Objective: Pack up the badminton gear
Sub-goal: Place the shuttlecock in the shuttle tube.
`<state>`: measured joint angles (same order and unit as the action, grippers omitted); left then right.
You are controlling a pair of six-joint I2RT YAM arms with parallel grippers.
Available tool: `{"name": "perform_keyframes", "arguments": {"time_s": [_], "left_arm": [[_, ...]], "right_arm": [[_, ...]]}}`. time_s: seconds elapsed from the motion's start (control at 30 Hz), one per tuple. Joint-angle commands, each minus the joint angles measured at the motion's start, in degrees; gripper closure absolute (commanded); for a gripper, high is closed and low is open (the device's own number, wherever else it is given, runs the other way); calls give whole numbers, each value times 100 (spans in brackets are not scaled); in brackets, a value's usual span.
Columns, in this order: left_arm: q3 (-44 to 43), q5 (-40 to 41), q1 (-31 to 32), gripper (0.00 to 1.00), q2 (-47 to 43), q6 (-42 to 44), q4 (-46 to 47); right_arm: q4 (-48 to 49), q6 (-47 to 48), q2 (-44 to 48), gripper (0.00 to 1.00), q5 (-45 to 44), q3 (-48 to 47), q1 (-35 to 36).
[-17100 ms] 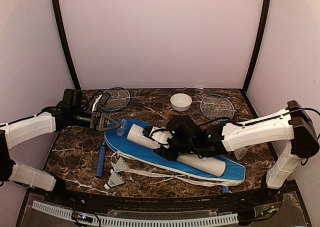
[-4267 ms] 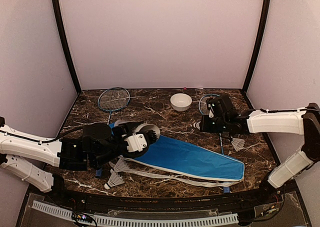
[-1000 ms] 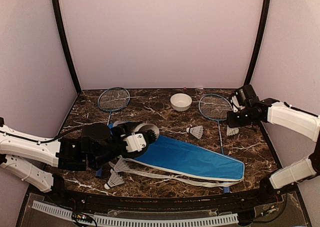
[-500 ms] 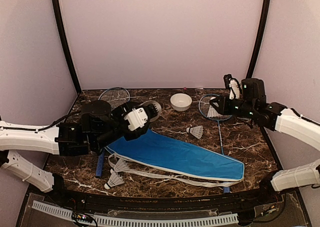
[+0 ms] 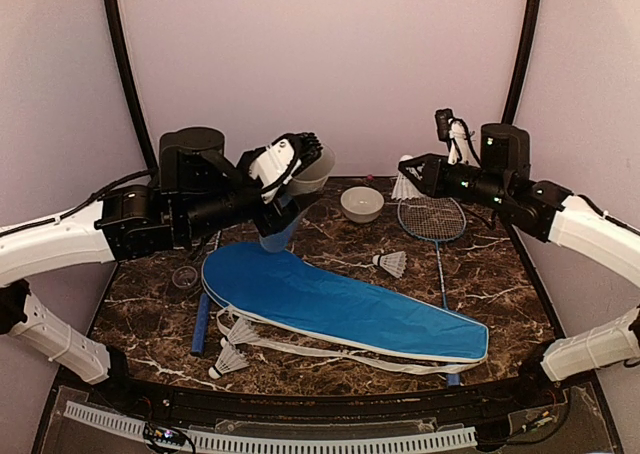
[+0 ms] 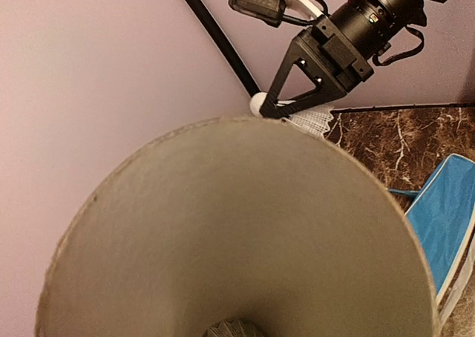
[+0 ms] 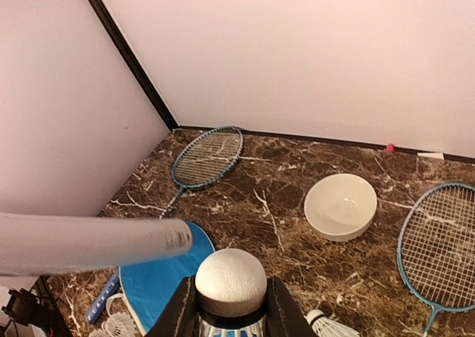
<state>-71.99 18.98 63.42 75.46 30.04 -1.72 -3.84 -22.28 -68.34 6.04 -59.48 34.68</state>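
Note:
My left gripper (image 5: 288, 166) is shut on the long white tube (image 5: 300, 179), held high over the table's left side with its open mouth (image 6: 237, 226) facing the right arm. A shuttlecock (image 6: 234, 328) sits deep inside. My right gripper (image 5: 412, 179) is shut on a white shuttlecock (image 7: 231, 280), cork forward, a short way from the tube's mouth (image 7: 89, 242). The blue racket cover (image 5: 340, 304) lies flat on the table. One racket (image 7: 208, 155) lies at the back left, the other (image 5: 432, 214) at the back right. Loose shuttlecocks lie at mid-table (image 5: 390, 264) and by the cover's left end (image 5: 232, 357).
A small white bowl (image 5: 361, 203) stands at the back centre. A small dark ring (image 5: 185, 276) lies left of the cover. A blue racket handle (image 5: 202, 324) lies beside it. The cover's white strap (image 5: 330, 354) trails along the front. Dark posts (image 5: 128, 74) and pink walls enclose the table.
Both arms have risen. The left one lifted the tube off the table, mouth up and rightward. The right one carried its shuttlecock up and leftward toward the tube's mouth.

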Motion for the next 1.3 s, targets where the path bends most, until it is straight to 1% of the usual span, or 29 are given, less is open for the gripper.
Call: {"name": "perform_keyframes", "arguments": {"time_s": [0.0,0.17,0.33,0.63,0.73,0.97,1.27], "left_arm": [[-258,-1071,-231,57,-103,-938,-687],[-174,-2362,-657,58,-100,-1433,-765],[17,-2853,-902,58,19,-1612,-645],[-59,-2833,-1107,55,251,-1715,-398],[-52,-2828,-1150,55,294,-1752,-376],[-21,-2861,-1191,54,324,-1791,-314],[163,-2745,-1226,52,293,-1811,-73]], "right_arm": [[368,-130,115,81,131,-521,218],[512,-226,-23,81,258,-1106,518],[950,-407,-166,81,294,-1404,962],[1284,-448,-778,81,319,-2029,1725],[1242,-305,-982,81,87,-2204,1981],[1258,-242,-1279,81,-125,-2444,2239],[1265,-424,-1402,80,-216,-2577,2298]]}}
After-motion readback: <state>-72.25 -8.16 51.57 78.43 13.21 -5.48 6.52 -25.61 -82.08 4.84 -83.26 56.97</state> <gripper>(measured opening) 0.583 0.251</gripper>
